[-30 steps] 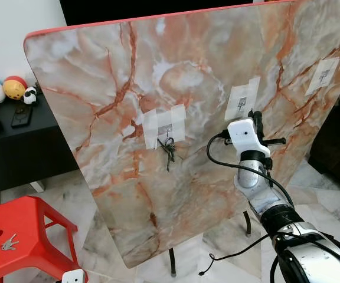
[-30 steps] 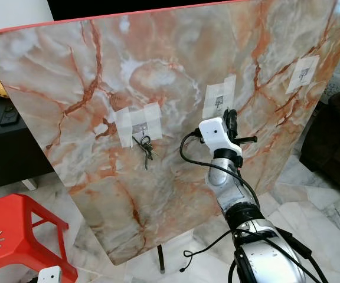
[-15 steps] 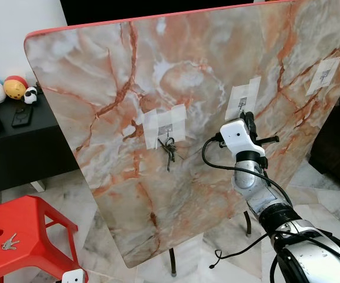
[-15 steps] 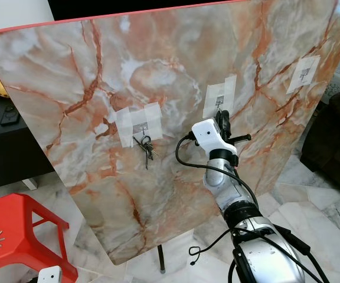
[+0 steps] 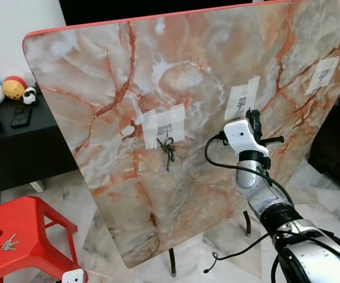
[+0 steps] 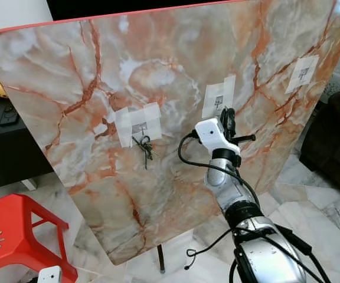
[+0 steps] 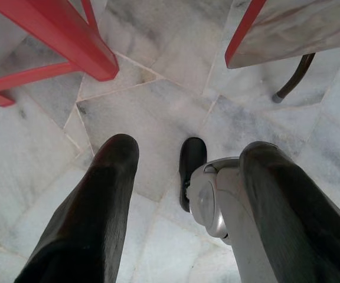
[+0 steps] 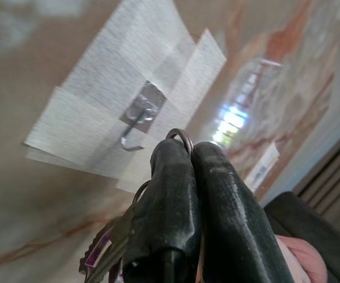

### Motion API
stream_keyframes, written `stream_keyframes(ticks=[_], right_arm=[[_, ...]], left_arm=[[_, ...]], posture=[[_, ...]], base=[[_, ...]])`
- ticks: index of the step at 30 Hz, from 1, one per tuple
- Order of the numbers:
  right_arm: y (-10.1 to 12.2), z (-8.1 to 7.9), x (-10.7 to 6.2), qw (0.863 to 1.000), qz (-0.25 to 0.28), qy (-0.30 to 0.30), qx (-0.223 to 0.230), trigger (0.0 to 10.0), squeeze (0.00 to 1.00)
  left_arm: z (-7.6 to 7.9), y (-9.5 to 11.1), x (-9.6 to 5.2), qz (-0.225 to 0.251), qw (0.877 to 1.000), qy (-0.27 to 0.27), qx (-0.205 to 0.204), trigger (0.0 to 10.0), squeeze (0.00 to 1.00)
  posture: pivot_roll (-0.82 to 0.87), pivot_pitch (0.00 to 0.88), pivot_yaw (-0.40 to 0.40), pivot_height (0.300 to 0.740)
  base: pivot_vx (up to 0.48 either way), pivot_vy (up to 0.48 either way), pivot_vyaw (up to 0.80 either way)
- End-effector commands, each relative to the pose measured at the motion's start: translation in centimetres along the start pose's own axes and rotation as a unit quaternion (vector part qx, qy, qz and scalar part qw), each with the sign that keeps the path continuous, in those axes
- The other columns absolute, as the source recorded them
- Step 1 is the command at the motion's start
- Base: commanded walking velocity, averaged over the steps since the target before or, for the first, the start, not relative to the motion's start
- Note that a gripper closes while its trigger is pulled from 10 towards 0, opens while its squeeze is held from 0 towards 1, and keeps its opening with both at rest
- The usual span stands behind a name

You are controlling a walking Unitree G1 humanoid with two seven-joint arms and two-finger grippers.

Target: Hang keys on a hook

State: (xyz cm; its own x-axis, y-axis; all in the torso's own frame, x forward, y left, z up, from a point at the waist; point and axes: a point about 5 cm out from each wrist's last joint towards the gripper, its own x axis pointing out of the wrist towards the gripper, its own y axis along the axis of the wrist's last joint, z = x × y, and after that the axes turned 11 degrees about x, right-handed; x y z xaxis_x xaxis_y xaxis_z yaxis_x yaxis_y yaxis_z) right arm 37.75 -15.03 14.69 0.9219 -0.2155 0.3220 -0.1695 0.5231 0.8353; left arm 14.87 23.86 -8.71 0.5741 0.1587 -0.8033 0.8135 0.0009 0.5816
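We hold our keys (image 8: 114,250) in the right hand (image 8: 190,177), whose two black fingers (image 8: 176,200) are pressed together on the ring (image 8: 182,137). The ring's top arc shows just above the fingertips; the key blades hang below them, one with a purple head. They are blurred, so we cannot count them.

The right hand is raised in front of the tilted marble board (image 5: 158,76), just below the middle hook (image 8: 136,118). That hook is a small metal J on a plate, fixed to the board with pale tape (image 8: 87,106). Its open tip is near the ring but apart from it. The hook carries nothing.

Progress, as we judge it:
- Done: keys grasped and brought up to the hook.
- Left: pass the ring over the hook tip, let it settle, release, withdraw.

The left hook (image 5: 166,131) already carries another bunch (image 5: 169,151). A third hook (image 5: 323,73) sits taped further right. One more set of keys lies on the red stool (image 5: 16,236).

The left hand (image 7: 182,171) hangs idle over the marble floor (image 7: 158,106), its fingers spread and holding nothing.

The ring's opening is small and the hook tip short, so we judge the approach needs close alignment.
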Motion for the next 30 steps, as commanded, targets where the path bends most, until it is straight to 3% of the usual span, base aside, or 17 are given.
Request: stream_keyframes(ticks=[1, 19, 30], right_arm=[[1.03, -0.04, 0.75, 1.000, 0.012, 0.004, 0.000, 10.0, 0.00], [1.46, 0.22, 1.45, 1.000, 0.008, 0.001, -0.016, 10.0, 0.00], [0.99, -0.46, 1.47, 0.998, -0.030, 0.042, -0.039, 10.0, 0.00]], left_arm=[[-0.08, -0.12, -0.03, -0.003, 1.000, -0.001, 0.000, 10.0, 0.00], [-0.07, -0.11, -0.02, -0.003, 1.000, 0.000, 0.001, 10.0, 0.00], [-0.09, -0.12, -0.02, -0.004, 1.000, 0.000, 0.002, 10.0, 0.00]], posture=[[0.02, 0.000, -0.010, 0.740], [0.02, 0.000, -0.009, 0.740], [0.02, 0.000, -0.009, 0.740]], base=[[0.000, 0.000, 0.00], [0.000, 0.000, 0.00], [0.000, 0.000, 0.00]])
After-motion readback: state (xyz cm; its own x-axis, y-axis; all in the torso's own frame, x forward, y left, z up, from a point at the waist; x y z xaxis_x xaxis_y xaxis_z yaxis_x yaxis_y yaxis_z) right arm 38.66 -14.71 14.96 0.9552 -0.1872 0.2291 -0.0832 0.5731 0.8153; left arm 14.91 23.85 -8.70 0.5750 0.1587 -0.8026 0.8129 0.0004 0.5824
